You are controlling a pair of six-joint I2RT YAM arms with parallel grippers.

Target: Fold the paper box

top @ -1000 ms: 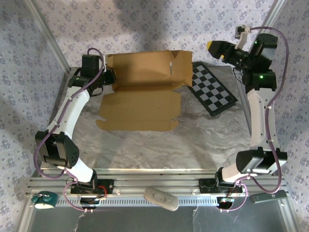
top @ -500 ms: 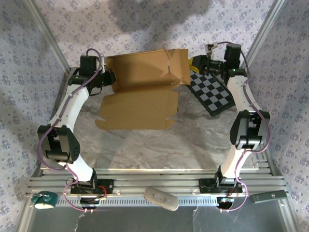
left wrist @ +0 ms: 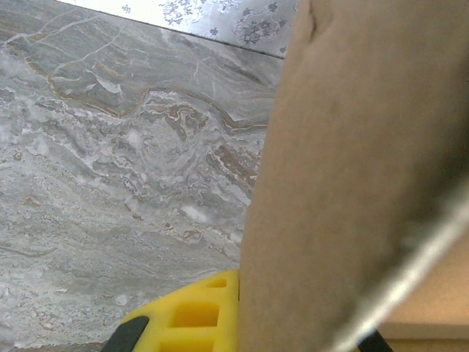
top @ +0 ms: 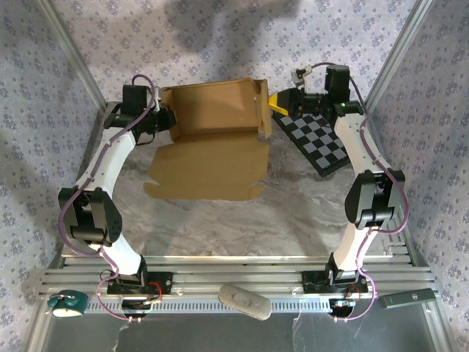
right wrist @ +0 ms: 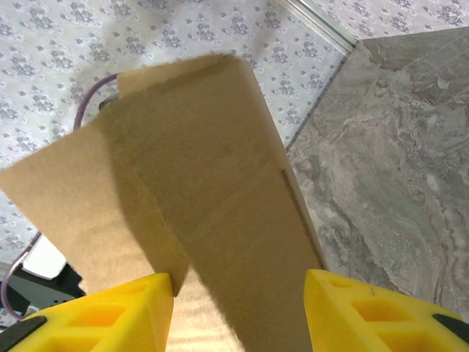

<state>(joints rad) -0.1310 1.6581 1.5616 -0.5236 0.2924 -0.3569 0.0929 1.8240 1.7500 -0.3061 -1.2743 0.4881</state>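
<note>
The paper box (top: 209,165) lies on the far half of the marble table (top: 220,227), left of centre. Its wide base panel is flat and its far panel is tipped up toward the back wall. The left gripper (top: 170,117) is clamped tight on the left edge of that raised panel, seemingly to hold it upright while the other side is worked. In the left wrist view the cardboard runs straight across one yellow finger (left wrist: 183,319). The right gripper (top: 277,103) sits at the box's far right corner. Its fingers (right wrist: 110,315) are about half apart and both on the outer side of the upright side flap, well placed for pushing it inward. Whether the pads touch the flap is hard to judge. The count: one box, two grippers, and one checkerboard panel (top: 315,139) lying flat just right of the box
</note>
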